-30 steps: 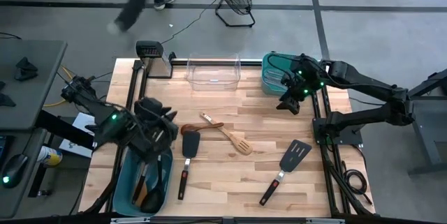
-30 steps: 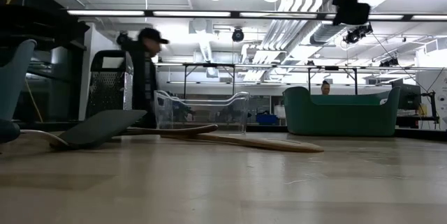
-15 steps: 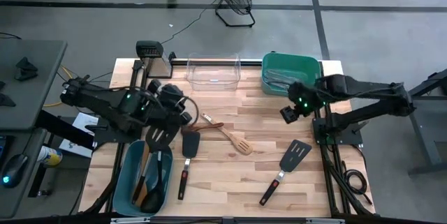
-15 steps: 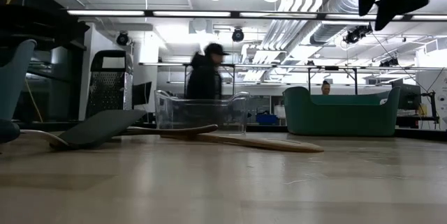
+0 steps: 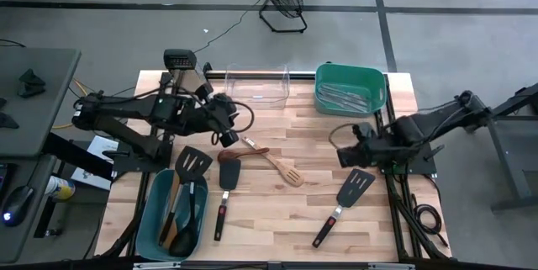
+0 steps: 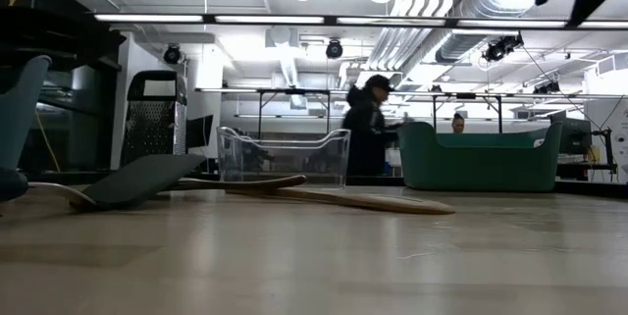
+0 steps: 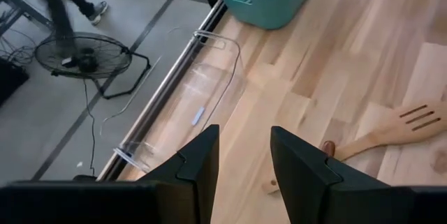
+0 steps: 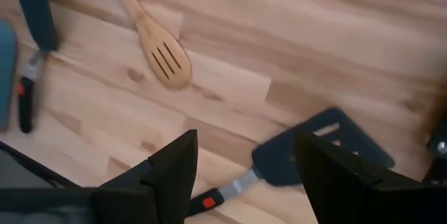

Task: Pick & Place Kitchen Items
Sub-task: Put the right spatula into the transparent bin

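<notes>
Left gripper point(image 5: 229, 135) poised above the table's rear-left part, just in front of the clear plastic bin point(image 5: 256, 87), fingers point(image 7: 199, 165) spread with bare wood between them, nothing held. Right gripper point(image 5: 345, 157) hanging over the table's right side, just behind the slotted black turner point(image 5: 353, 187), fingers point(image 8: 171, 165) set wide apart and empty. Mid-table: brown wooden spoon point(image 5: 255, 145) crossing the wooden slotted spatula point(image 5: 286, 172), with a black red-trimmed turner point(image 5: 227, 187) lying beside them. Front-left: teal tub point(image 5: 151, 219) holding several utensils, another black turner point(image 5: 192, 166) leaning out over its rim. Rear-right: green tub point(image 5: 324, 97) containing silvery metal pieces point(image 5: 345, 95). In the low view, person point(image 6: 368, 124) in the room behind the table
</notes>
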